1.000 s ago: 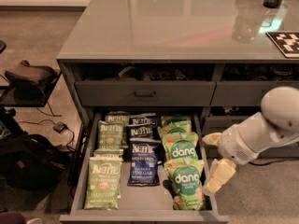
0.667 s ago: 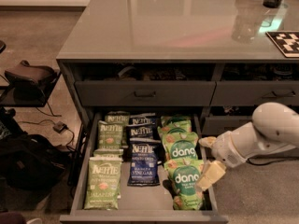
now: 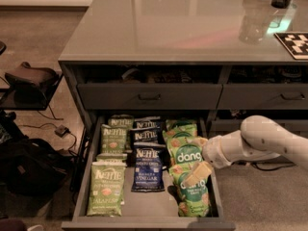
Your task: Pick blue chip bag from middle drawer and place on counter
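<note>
Hand (image 3: 199, 170) low over green bags (image 3: 185, 153) at right of open drawer (image 3: 144, 222) (gripper open, empty); blue chip bag (image 3: 148, 168) flat in drawer's middle row, clear of hand

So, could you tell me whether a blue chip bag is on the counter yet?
No: the blue chip bags lie in the middle drawer, and the hand is over the dang bags at its right.

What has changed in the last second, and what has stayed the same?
The gripper moved left, from the right edge of the middle drawer to above the front dang bags. Every bag, including the front blue chip bag, lies as before, and the drawer stays open.
</note>
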`<action>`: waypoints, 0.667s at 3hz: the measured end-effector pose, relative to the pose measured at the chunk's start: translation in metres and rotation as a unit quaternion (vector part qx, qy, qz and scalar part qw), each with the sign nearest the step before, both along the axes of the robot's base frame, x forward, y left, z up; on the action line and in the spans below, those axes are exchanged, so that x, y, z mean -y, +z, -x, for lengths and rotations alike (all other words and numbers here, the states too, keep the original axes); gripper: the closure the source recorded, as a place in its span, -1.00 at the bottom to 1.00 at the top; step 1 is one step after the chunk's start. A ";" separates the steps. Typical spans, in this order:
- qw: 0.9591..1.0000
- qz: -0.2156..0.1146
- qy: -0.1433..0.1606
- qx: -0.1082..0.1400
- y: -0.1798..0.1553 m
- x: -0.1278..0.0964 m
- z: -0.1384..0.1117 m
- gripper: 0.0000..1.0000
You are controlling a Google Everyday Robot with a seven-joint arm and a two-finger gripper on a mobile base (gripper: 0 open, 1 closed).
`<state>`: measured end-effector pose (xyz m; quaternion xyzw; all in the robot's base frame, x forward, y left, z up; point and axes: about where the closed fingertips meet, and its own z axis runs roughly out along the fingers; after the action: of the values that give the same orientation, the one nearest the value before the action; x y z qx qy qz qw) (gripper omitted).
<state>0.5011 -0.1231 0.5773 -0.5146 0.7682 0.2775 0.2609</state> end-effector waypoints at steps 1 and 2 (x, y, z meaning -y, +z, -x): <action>0.998 -0.005 0.037 0.051 0.010 -0.039 -0.025 -1.00; 0.998 -0.005 0.037 0.051 0.010 -0.039 -0.025 -1.00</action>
<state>0.5259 -0.0840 0.5877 -0.5546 0.7331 0.2644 0.2916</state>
